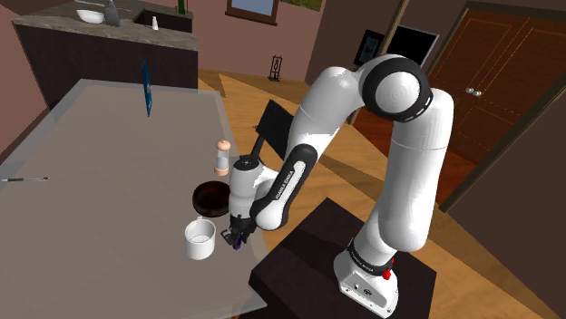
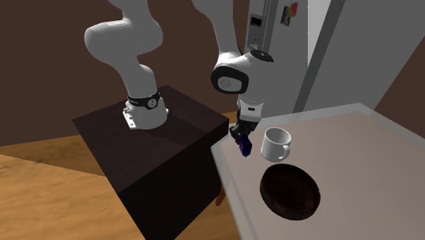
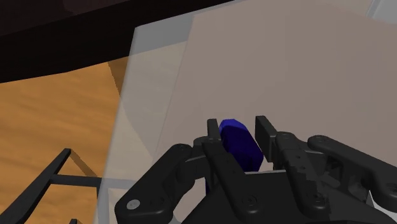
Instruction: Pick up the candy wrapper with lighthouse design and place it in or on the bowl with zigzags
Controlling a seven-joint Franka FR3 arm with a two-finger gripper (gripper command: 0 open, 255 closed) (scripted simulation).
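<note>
The black pincer is shut a narrow way on the blue candy wrapper. The wrapper sits tight between its two fingers. They hang just over the table's edge by the stand. A white mug is just beside them. The dark bowl lies near, right by the mug.

One mug, one dark bowl, one bottle, one blue wrapper and one upright blue panel.
</note>
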